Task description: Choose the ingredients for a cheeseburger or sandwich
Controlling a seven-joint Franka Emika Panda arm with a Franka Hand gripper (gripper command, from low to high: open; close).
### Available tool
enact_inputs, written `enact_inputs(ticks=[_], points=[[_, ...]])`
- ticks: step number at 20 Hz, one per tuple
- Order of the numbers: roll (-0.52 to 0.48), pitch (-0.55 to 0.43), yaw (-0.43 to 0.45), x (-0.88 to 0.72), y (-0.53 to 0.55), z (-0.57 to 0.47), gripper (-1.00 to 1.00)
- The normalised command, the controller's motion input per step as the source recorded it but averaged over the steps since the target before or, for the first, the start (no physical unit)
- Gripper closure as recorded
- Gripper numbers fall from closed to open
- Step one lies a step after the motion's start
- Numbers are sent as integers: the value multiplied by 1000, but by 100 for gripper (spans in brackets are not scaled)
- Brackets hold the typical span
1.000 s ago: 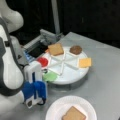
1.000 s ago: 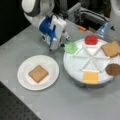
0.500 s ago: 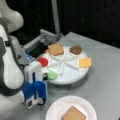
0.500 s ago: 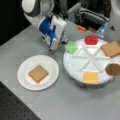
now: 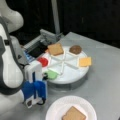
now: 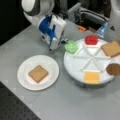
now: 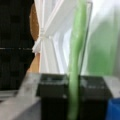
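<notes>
My gripper (image 5: 46, 75) is shut on the green lettuce (image 5: 52, 74) at the near-left rim of the white divided tray (image 5: 75, 75). In the wrist view the lettuce (image 7: 75, 65) stands edge-on between the black fingers (image 7: 51, 87). In a front view the lettuce (image 6: 71, 46) hangs over the tray's edge beside the gripper (image 6: 63, 42). The tray holds a red tomato (image 6: 91, 40), a toast square (image 6: 111, 48), a brown patty (image 6: 113, 69) and yellow cheese (image 6: 92, 77). One toast square (image 6: 38, 73) lies alone on the white round plate (image 6: 23, 80).
A grey and black box (image 5: 41, 43) sits behind the tray, with a small orange piece (image 6: 81, 28) near it. The grey table top ends at a dark perforated surface (image 6: 15, 107) at a front view's bottom left.
</notes>
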Motion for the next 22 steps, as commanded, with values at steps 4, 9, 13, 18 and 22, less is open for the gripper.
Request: enact_inputs(ticks=[4, 9, 13, 18, 22], points=[[-54, 84, -55, 26, -69, 303, 100], [-85, 101, -16, 56, -125, 294, 100], [-101, 83, -7, 204, -189, 160, 100], [-95, 79, 13, 425, -337, 109, 100], [-34, 83, 136, 535, -465, 83, 100]])
